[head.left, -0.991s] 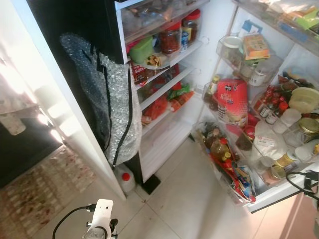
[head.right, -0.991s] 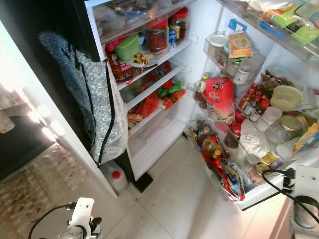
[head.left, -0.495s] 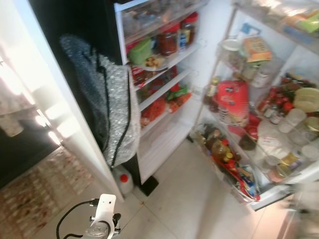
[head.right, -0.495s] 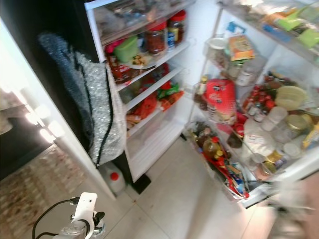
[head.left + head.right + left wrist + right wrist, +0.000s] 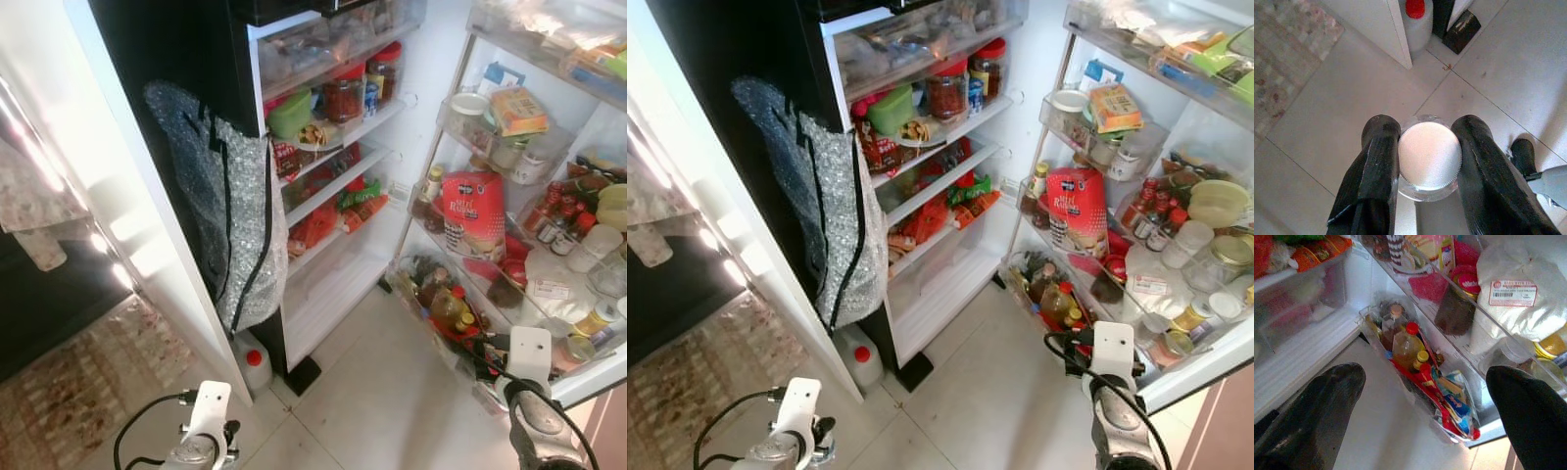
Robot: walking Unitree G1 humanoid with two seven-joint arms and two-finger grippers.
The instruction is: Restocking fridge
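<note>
The fridge (image 5: 323,196) stands open before me, its shelves packed with jars and packets. Its open door (image 5: 549,245) on the right holds racks of bottles, jars and a red bag (image 5: 474,213). In the left wrist view my left gripper (image 5: 1428,147) is shut on a clear jar with a white lid (image 5: 1429,154), held low above the tiled floor. My right arm (image 5: 1114,372) is raised in front of the door's lower racks. In the right wrist view my right gripper (image 5: 1425,401) is open, its fingers (image 5: 1322,406) wide apart facing the bottom rack (image 5: 1420,367) of bottles.
A silvery bubble-wrap bag (image 5: 230,225) hangs on the black panel left of the shelves. A white jug with a red cap (image 5: 250,357) stands on the floor by the fridge's foot. A patterned rug (image 5: 69,392) lies at the left. Pale tiles (image 5: 382,392) lie ahead.
My right arm has come up from the right edge into view before the door's lower racks. The camera has shifted slightly. The left arm stays low at the bottom.
</note>
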